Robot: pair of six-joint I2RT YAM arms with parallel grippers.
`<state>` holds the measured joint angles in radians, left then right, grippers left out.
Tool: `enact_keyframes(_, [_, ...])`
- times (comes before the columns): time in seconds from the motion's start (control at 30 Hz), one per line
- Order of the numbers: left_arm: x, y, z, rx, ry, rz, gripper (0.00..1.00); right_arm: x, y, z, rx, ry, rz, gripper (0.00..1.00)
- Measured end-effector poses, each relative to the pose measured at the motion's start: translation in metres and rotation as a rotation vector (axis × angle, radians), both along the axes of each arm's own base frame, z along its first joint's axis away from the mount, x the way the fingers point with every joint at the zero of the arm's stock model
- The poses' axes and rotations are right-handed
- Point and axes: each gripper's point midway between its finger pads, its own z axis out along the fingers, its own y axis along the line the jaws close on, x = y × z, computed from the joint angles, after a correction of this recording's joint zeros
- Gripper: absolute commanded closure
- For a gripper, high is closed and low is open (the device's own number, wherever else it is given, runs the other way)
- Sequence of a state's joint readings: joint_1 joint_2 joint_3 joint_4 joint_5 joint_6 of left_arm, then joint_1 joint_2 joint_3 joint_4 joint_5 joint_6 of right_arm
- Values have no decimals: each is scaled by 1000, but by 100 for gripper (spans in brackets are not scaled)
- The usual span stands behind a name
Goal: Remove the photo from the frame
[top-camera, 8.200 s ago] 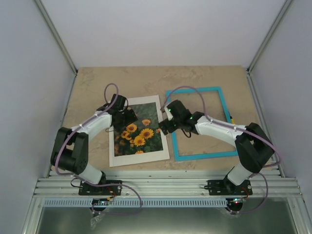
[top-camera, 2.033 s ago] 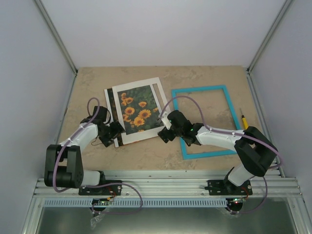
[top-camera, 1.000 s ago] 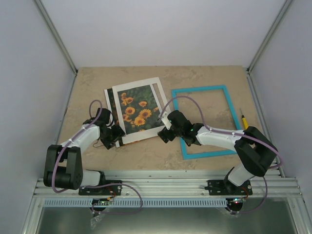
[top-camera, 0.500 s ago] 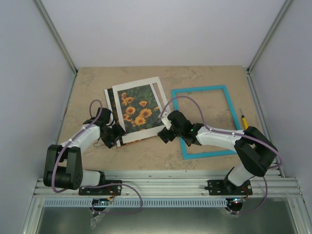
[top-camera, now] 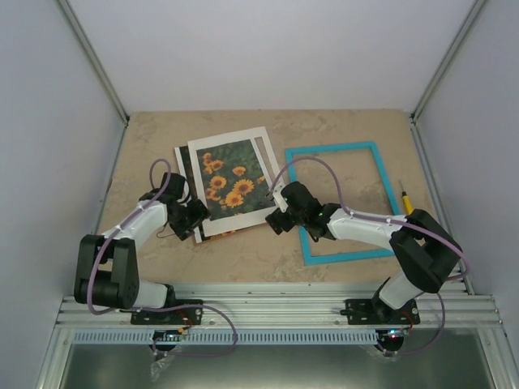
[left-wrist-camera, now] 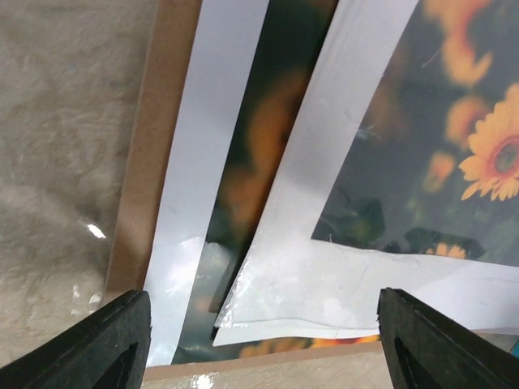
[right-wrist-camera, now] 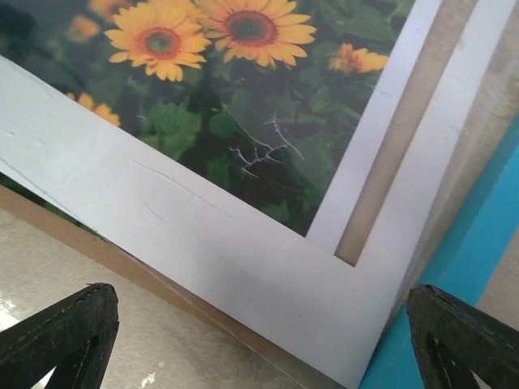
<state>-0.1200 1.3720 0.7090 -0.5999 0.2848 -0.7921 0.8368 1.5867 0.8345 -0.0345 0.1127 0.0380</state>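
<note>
The sunflower photo [top-camera: 231, 180] lies under a white mat [top-camera: 261, 138] on a brown backing board, left of centre. The empty turquoise frame [top-camera: 340, 203] lies to its right. My left gripper [top-camera: 190, 220] is open at the stack's near left corner. Its view shows the mat corner [left-wrist-camera: 324, 275], a strip of photo [left-wrist-camera: 276, 146] left of it, and the board [left-wrist-camera: 154, 162]. My right gripper [top-camera: 280, 219] is open at the stack's near right corner. Its view shows the photo [right-wrist-camera: 243, 89], the mat [right-wrist-camera: 203, 243], the board's edge [right-wrist-camera: 175, 290] and the frame [right-wrist-camera: 486, 243]. Neither gripper holds anything.
A yellow-handled screwdriver [top-camera: 405, 201] lies right of the frame. White walls stand at the back and both sides. The metal rail with the arm bases runs along the near edge.
Since eight seconds ago the stack has slid back and turned, and the mat sits offset from the photo. In the last second the left gripper has edged slightly forward and right.
</note>
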Motion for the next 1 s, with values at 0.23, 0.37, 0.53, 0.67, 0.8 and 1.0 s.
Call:
enact_keyframes(0.23, [10, -2, 2, 5, -10, -22, 21, 6, -9, -2, -4, 9, -50, 2])
enact_keyframes(0.37, [11, -1, 2, 13, -17, -38, 21, 6, -10, -2, 0, 13, -59, 3])
enact_keyframes(0.53, [10, -1, -1, 18, -10, -52, 21, 6, -10, -2, 1, 15, -62, 2])
enact_keyframes(0.67, [7, -1, -2, 19, -3, -52, 21, 5, -11, -4, -3, 23, -65, 2])
enact_keyframes(0.8, [-5, 1, -7, 22, 18, -52, 24, 4, -11, -4, -3, 27, -68, 2])
enact_keyframes(1.0, [-13, 1, -10, 18, 25, -52, 30, 4, -11, -4, -1, 29, -70, 2])
